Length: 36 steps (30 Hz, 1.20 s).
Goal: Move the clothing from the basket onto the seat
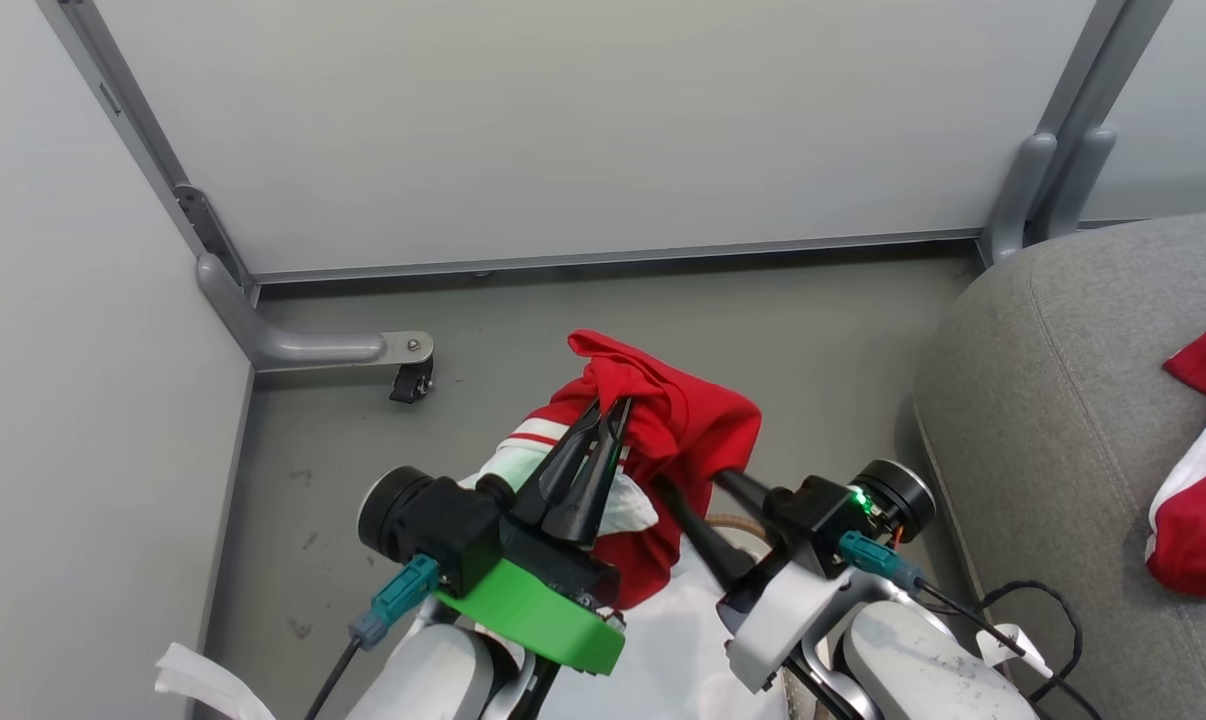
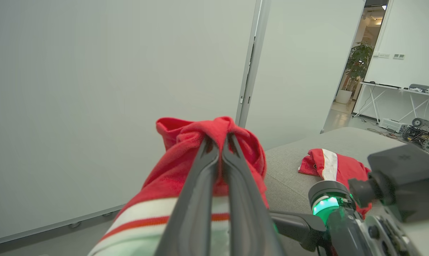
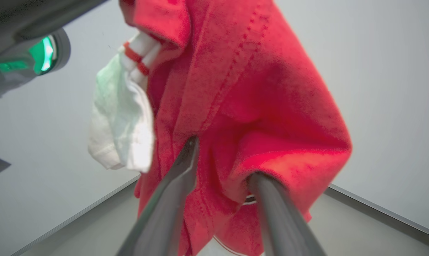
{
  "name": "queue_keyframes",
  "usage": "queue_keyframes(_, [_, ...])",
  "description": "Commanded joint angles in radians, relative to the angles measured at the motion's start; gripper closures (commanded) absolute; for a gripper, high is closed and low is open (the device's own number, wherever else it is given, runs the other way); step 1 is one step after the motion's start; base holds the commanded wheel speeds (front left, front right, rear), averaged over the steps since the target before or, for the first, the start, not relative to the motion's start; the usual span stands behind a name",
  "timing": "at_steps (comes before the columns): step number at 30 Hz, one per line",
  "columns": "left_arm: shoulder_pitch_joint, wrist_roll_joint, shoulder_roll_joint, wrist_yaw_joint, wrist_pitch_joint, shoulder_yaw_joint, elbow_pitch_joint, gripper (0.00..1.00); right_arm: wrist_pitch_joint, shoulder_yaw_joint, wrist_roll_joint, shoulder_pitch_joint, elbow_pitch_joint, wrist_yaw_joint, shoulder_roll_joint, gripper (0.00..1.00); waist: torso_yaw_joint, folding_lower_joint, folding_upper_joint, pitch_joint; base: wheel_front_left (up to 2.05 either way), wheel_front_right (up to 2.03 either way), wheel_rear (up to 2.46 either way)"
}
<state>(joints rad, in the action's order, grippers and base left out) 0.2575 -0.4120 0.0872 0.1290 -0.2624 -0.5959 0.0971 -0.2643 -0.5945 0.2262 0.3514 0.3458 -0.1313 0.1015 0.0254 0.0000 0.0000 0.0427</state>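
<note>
Head view: left tool (image 1: 608, 410) clamped shut on red garment (image 1: 693, 430), aloft left of seat (image 1: 1053, 400); second garment (image 1: 1203, 480) lay on seat.
Left wrist view: clamp confirmed.
Right wrist view: right tool (image 3: 223, 160) jaws stood apart astride hanging fold, no firm hold evident.
One delivered, one pending.

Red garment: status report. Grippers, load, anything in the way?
Left gripper shut on red garment, lifted. Right gripper open, fingers straddling its lower folds. Second garment already on seat. No obstruction seen toward seat.
</note>
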Motion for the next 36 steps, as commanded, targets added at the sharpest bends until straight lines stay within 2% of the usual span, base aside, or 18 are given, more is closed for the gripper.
queue_keyframes(1, [0.012, -0.002, 0.005, 0.003, -0.004, -0.001, -0.001, 1.0, 0.0, 0.0, -0.007, 0.01, 0.008, 0.001, -0.001, 1.0, 0.003, 0.0, 0.0, 0.001, 0.0, 0.0, 0.0])
queue_keyframes(20, [0.014, 0.013, 0.002, 0.003, -0.004, 0.044, -0.009, 1.0, 0.0, 0.01, -0.015, 0.005, 0.032, 0.001, -0.01, 1.0, -0.018, 0.0, 0.0, 0.017, 0.0, 0.0, 0.0])
queue_keyframes(21, [0.009, 0.007, -0.002, 0.003, -0.004, 0.051, -0.012, 0.67, 0.0, 0.013, -0.015, 0.003, 0.03, 0.001, -0.011, 1.0, -0.021, 0.0, 0.0, 0.017, 0.0, 0.0, 0.0])
queue_keyframes(22, [0.004, 0.005, -0.004, 0.003, -0.003, 0.052, -0.006, 0.0, 0.0, 0.015, -0.015, 0.002, 0.028, 0.001, -0.011, 1.0, -0.023, 0.0, 0.0, 0.018, 0.0, 0.0, 0.0])
queue_keyframes(28, [-0.009, 0.022, 0.0, 0.003, -0.002, 0.076, 0.006, 0.0, 0.0, 0.021, -0.015, -0.005, 0.017, 0.001, -0.016, 1.0, -0.069, 0.0, 0.0, 0.029, 0.0, 0.0, 0.0])
queue_keyframes(36, [-0.034, 0.038, 0.011, 0.003, -0.002, 0.102, 0.036, 0.0, 0.0, 0.032, -0.021, -0.012, -0.013, 0.001, -0.021, 1.0, -0.228, 0.0, 0.0, 0.043, 0.0, 0.0, 0.0])
